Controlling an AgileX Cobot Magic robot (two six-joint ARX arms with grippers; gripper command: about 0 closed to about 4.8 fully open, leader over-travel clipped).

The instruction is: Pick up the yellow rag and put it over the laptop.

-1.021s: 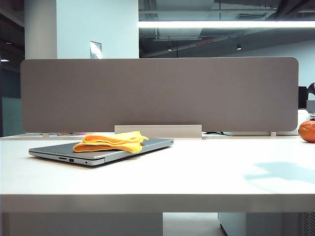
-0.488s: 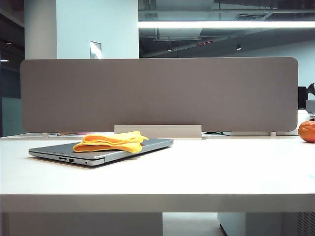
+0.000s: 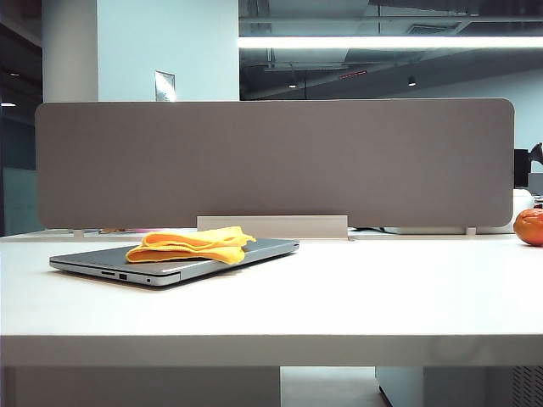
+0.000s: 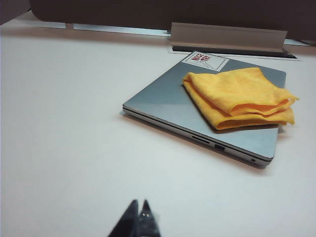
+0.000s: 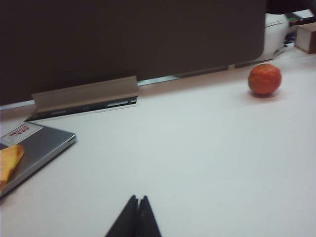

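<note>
White table [image 3: 356, 297] bears laptop [image 4: 168, 94] under yellow rag [image 4: 239, 96]; left gripper [image 4: 138, 217] and right gripper [image 5: 137, 207] hover low, jaws together.

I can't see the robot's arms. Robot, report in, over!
Left gripper shut, right gripper shut, both empty, pulled back above the table. Yellow rag lying on the closed laptop. Nothing in the way; orange far right.
</note>
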